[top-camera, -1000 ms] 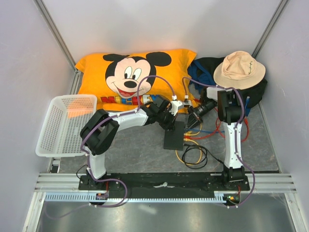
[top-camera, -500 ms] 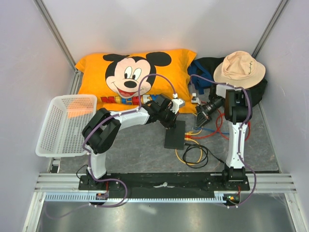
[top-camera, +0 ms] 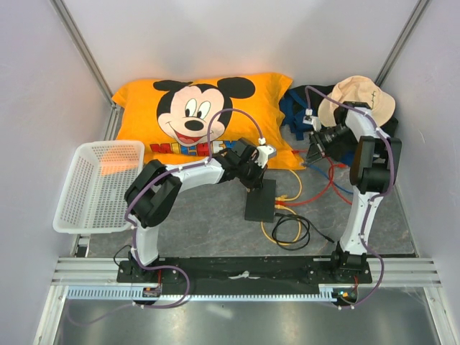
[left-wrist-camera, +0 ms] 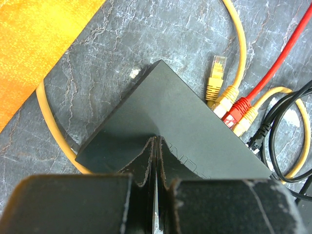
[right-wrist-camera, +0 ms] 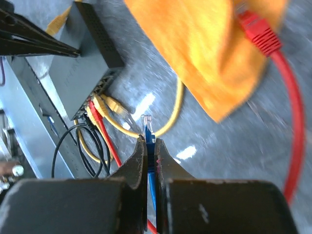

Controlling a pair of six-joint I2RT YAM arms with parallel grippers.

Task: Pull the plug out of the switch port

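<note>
Near the middle of the table [top-camera: 208, 223], the switch [top-camera: 259, 201] is lying flat under the shut left gripper [left-wrist-camera: 156, 140], while the right gripper [right-wrist-camera: 147, 144], far right, is pinching the blue plug [right-wrist-camera: 146, 123] clear of the ports. Its wire could be catching on the red cable [left-wrist-camera: 278, 63] or yellow cable [left-wrist-camera: 239, 44] and tugging the switch loose. Big letters on the orange pillow [top-camera: 201, 108] are spelling what looks like MICKEY, partly hidden; the switch is showing faint outlined lettering.
</note>
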